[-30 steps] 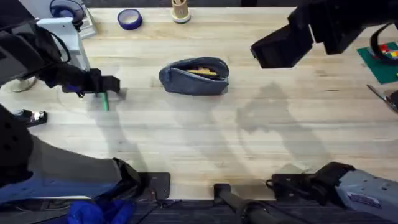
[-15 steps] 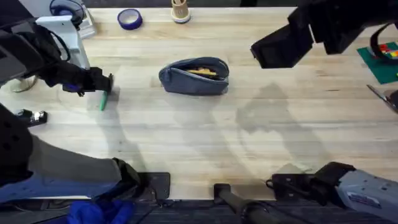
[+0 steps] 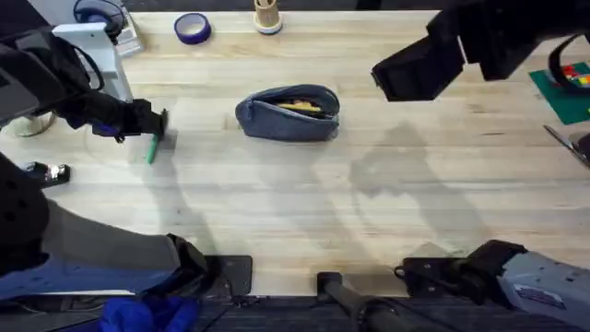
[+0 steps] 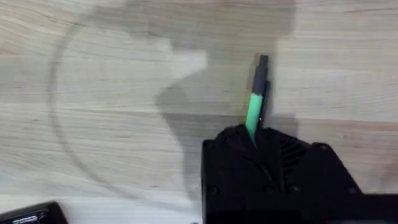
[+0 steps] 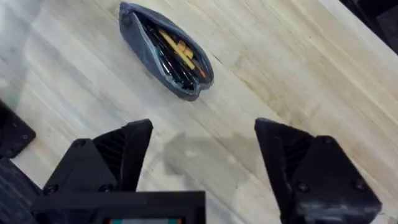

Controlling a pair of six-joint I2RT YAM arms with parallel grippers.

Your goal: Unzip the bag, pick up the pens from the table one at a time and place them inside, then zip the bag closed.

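Low at the table's (image 3: 304, 212) left side, the left gripper (image 3: 159, 126) pinches the green pen (image 3: 153, 150) — its free end slanting down to the wood. Farther back, mid-table, the blue-grey pouch (image 3: 288, 113) lies unzipped with the yellow pen (image 3: 300, 106) inside. Beyond, at the right, the right gripper (image 5: 202, 165) hovers with fingers spread wide — holding nothing.
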